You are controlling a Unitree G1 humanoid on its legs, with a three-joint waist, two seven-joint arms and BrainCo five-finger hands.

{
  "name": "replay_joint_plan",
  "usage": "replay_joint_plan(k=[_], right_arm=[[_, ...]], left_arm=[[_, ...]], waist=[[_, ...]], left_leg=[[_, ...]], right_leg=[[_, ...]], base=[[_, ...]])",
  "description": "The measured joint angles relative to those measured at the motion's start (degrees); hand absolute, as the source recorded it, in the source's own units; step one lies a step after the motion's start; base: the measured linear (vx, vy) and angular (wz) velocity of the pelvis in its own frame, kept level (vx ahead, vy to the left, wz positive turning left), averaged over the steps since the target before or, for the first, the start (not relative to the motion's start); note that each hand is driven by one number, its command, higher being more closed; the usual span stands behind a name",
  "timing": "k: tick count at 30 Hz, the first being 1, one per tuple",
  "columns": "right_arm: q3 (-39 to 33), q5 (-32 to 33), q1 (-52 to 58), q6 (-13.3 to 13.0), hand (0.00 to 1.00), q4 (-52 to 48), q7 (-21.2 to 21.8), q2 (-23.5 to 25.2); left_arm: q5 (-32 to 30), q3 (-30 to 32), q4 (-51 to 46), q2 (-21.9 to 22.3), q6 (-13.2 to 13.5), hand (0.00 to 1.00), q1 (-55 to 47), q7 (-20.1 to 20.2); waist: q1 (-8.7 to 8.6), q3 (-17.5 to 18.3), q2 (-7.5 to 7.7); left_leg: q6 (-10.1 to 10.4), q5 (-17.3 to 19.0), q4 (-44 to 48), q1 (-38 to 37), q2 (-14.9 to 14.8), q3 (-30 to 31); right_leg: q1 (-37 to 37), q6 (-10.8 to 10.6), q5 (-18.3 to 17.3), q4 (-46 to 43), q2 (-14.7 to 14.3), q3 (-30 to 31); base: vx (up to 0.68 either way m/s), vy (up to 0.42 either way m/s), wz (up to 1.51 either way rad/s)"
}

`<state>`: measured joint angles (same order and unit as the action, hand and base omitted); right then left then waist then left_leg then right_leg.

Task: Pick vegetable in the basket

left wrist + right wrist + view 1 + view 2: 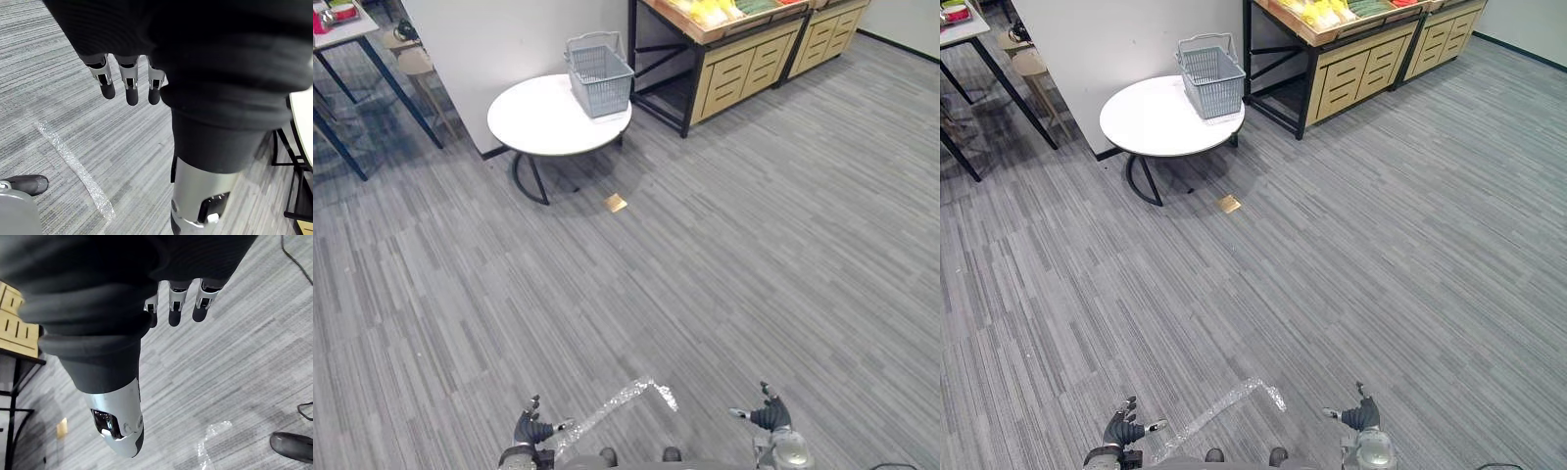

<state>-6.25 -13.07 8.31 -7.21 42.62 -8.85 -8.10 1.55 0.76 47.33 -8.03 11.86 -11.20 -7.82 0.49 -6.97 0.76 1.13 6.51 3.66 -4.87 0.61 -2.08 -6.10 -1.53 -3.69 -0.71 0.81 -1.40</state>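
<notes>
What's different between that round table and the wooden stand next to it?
The round table has a white circular top on dark curved legs; the wooden stand is boxy, pale wood with drawers in a black frame. The round table bears a grey mesh basket; the wooden stand holds yellow and green produce in its top tray. Both stand on the grey carpet.
</notes>
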Motion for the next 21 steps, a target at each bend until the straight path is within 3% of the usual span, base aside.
replay_joint_plan(k=[12, 17, 21], right_arm=[[-2.6, 1.8, -0.1, -0.4, 0.0, -3.9, -1.1, -1.5], [-2.9, 3.6, 0.2, -0.3, 0.0, -5.6, -1.1, -1.3], [-3.2, 5.6, -0.2, -0.2, 0.0, -6.8, -1.2, -1.3]], left_arm=[[1.6, 2.7, -7.0, -0.1, 0.1, 0.0, -2.9, -0.1], [2.9, 4.6, -13.2, 0.6, 0.1, 0.0, -4.0, -0.2], [4.2, 5.5, -18.3, 1.3, 0.1, 0.0, -5.3, -1.0]], waist=[[-1.32, -0.3, -0.39], [-1.25, -0.9, -0.81], [-0.73, -1.0, -1.57]], left_leg=[[0.4, 1.1, 0.7, 0.3, 0.1, 0.2], [-0.8, 5.5, 5.5, 3.5, -0.4, -1.1], [-1.8, 9.0, 10.7, 7.5, -0.9, -2.9]], right_leg=[[0.3, -0.8, -1.3, -1.1, 0.3, -0.1], [2.1, -0.7, -3.4, -2.6, 0.0, 0.3], [5.6, -1.9, -5.0, -5.6, -0.2, 1.9]], base=[[0.01, -0.023, 0.03], [-0.06, -0.025, -0.07], [0.0, 0.036, -0.22]])
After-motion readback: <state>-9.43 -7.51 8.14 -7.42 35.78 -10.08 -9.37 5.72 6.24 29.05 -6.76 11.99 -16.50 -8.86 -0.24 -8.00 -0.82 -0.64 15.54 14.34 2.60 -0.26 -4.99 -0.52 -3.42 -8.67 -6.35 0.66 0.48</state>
